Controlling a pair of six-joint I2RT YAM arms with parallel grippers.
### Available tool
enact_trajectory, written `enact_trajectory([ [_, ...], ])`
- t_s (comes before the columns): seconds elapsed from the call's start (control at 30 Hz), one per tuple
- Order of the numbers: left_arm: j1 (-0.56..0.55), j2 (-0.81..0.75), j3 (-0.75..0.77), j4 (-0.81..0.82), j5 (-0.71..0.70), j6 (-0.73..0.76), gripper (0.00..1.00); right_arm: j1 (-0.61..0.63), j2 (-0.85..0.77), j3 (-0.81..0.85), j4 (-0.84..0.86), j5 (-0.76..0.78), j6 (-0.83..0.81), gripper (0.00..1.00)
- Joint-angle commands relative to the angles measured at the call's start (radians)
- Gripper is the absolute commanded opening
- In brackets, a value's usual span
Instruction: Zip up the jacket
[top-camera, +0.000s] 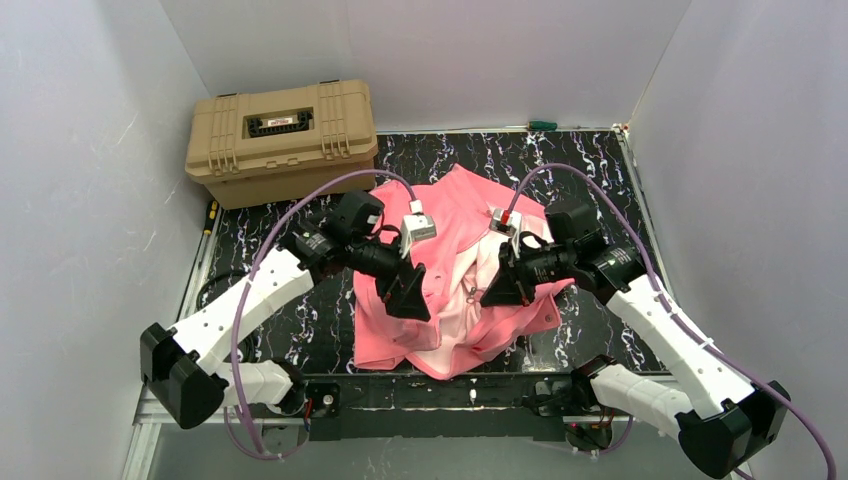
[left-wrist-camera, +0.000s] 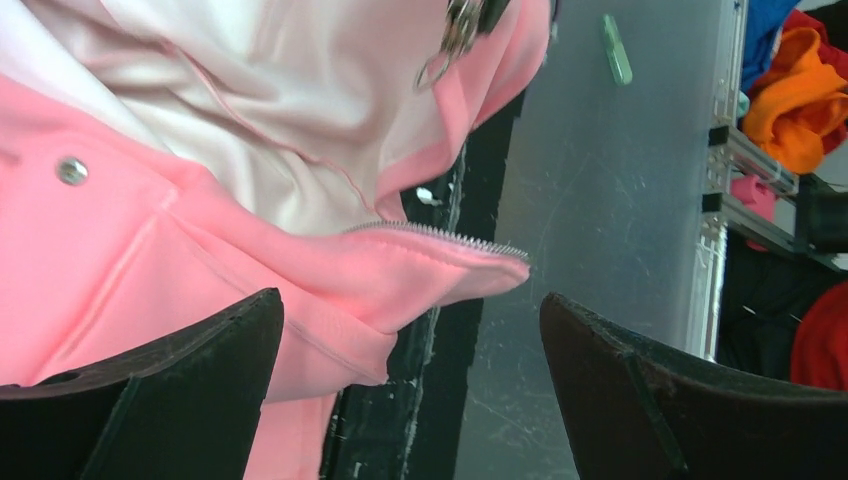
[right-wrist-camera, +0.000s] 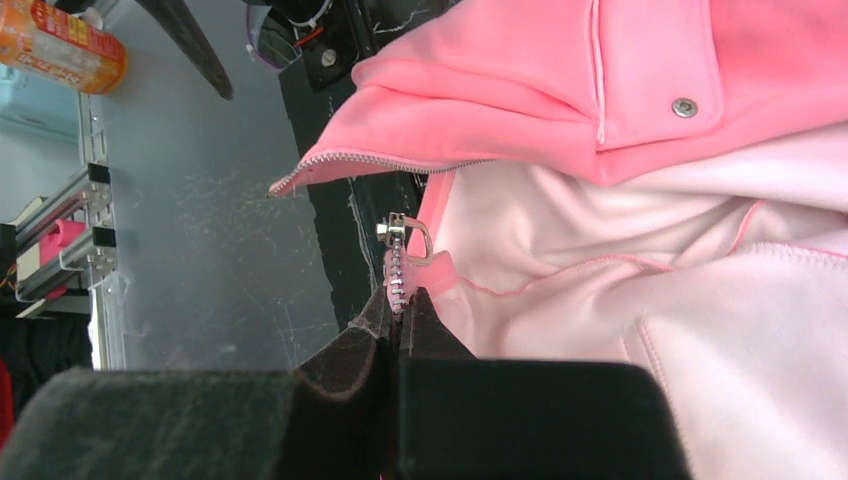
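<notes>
The salmon-pink jacket (top-camera: 395, 335) lies unzipped on the table between my two grippers, its pale pink lining showing. My left gripper (top-camera: 410, 293) is open over the jacket's left front. In the left wrist view its fingers (left-wrist-camera: 160, 390) stand wide apart and hold nothing, with the left front's toothed zipper edge (left-wrist-camera: 440, 236) just ahead of them. My right gripper (right-wrist-camera: 400, 300) is shut on the other zipper edge of the jacket (right-wrist-camera: 620, 300), just below the metal slider (right-wrist-camera: 400, 232). The free zipper edge (right-wrist-camera: 370, 160) hangs a short way off from the slider.
A tan hard case (top-camera: 285, 135) stands at the back left, its front right corner at the jacket's edge. A green-handled tool (top-camera: 541, 125) lies at the back edge and a yellow-handled one (top-camera: 210, 215) at the left edge. White walls close in three sides. The dark marbled tabletop (top-camera: 590, 170) shows around the jacket.
</notes>
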Motion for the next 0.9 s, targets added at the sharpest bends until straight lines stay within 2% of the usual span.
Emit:
enact_trajectory([
  [0.0,-0.002,0.004,-0.112,0.084,0.065,-0.035,0.98,0.004,-0.010,0.066,-0.065,0.024,-0.043,0.01],
  [0.1,-0.002,0.022,-0.161,0.169,0.133,-0.051,0.98,0.004,-0.007,0.068,-0.068,0.028,-0.047,0.01],
  [0.17,-0.007,0.015,-0.199,0.217,0.130,-0.023,0.98,0.005,-0.005,0.069,-0.067,0.026,-0.050,0.01],
  [0.43,-0.117,-0.009,-0.284,0.337,-0.099,0.138,0.98,0.005,-0.008,0.057,-0.043,0.027,-0.045,0.01],
  [0.53,-0.133,0.024,-0.291,0.369,-0.129,0.151,0.98,0.005,-0.013,0.047,-0.029,0.037,-0.036,0.01],
  [0.57,-0.133,0.041,-0.287,0.372,-0.122,0.152,0.91,0.005,-0.013,0.044,-0.028,0.041,-0.035,0.01],
  [0.67,-0.133,0.080,-0.273,0.379,-0.105,0.141,0.52,0.005,-0.008,0.038,-0.023,0.045,-0.036,0.01],
  [0.7,-0.133,0.085,-0.271,0.388,-0.111,0.131,0.38,0.005,-0.007,0.037,-0.021,0.046,-0.036,0.01],
  [0.73,-0.132,0.086,-0.269,0.395,-0.121,0.122,0.11,0.005,-0.008,0.037,-0.018,0.047,-0.034,0.01],
  [0.77,-0.131,0.080,-0.267,0.403,-0.152,0.103,0.00,0.005,-0.008,0.038,-0.016,0.048,-0.034,0.01],
  [0.87,-0.113,0.081,-0.225,0.355,-0.150,0.104,0.00,0.005,-0.013,0.039,-0.013,0.060,-0.036,0.01],
])
